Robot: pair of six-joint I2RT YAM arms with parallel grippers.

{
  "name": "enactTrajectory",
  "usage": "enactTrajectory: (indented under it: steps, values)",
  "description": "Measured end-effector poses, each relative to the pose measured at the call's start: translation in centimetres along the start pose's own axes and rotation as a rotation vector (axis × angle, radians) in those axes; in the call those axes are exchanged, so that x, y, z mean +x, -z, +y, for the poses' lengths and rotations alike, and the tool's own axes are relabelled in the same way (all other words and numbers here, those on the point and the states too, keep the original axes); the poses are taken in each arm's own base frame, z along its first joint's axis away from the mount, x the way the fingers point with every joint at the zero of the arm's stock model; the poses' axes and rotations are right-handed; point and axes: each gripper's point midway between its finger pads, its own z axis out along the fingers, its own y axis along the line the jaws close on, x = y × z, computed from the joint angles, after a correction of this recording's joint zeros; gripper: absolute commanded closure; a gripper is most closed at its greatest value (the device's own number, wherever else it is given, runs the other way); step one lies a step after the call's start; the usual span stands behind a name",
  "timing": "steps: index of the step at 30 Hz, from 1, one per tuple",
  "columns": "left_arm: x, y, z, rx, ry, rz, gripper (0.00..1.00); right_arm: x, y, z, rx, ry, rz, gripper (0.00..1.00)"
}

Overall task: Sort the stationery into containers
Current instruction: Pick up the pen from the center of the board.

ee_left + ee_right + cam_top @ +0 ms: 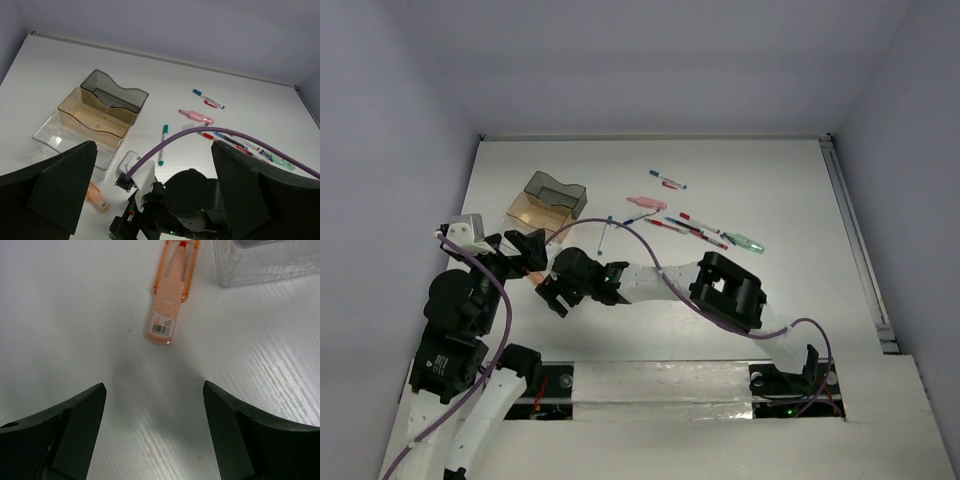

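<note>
Right claw (154, 387) fills the bottom of its own view, its two dark fingers (75, 425) spread wide with only bare bench (60, 315) between them; it grips nothing. Just ahead of the fingertips an orange marker (167, 305) lies flat on the bench. Its barcoded end points toward the claw and its far end runs out of view near the corner of a clear tray (265, 265). Marker and tray lie close, but I cannot tell whether they touch.

Left claw (154, 145) hangs above, also wide open and empty, looking down on the right arm's wrist (190, 200) and its purple cable (220, 131). From there three trays stand side by side in a row, walls together: the clear tray nearest, a tan tray (70, 111) in the middle, a smoky grey tray (130, 100) farthest.

Every piece of stationery in view lies on the bench, outside the trays. Right of the trays lie:
- a teal-capped pen (162, 145), nearest them
- a pink marker (196, 116)
- a pen with two blue ends, a small red piece beside it, farther back
- a bunch of red and blue pens (230, 140) lying across one another
- a pale green marker (275, 159) at the far right
</note>
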Motion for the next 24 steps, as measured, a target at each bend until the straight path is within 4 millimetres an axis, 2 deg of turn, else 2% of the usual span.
enactTrajectory:
  steps: [12, 16, 17, 18, 19, 24]
  values:
    - [0.0, 0.0, -0.2, 0.007, 0.012, 0.002, 0.01, -1.9, -3.2, -0.8, 0.054, 0.04, -0.087, 0.3]
    - [0.0, 0.0, -0.2, 0.007, 0.014, 0.002, 0.01, -2.1, -3.7, -0.5, 0.049, 0.057, -0.106, 0.38]
    - [0.0, 0.0, -0.2, 0.007, 0.014, 0.001, 0.01, -2.1, -3.7, -0.4, 0.051, 0.06, -0.109, 0.48]
    - [0.0, 0.0, -0.2, 0.007, 0.014, 0.001, 0.01, -2.2, -3.8, -0.4, 0.053, 0.068, -0.111, 0.52]
    - [0.0, 0.0, -0.2, 0.007, 0.014, 0.001, 0.01, -2.4, -3.9, -0.5, 0.058, 0.072, -0.118, 0.61]
    - [0.0, 0.0, -0.2, 0.008, 0.015, -0.001, 0.01, -2.4, -4.1, -0.8, 0.075, 0.071, -0.129, 0.83]
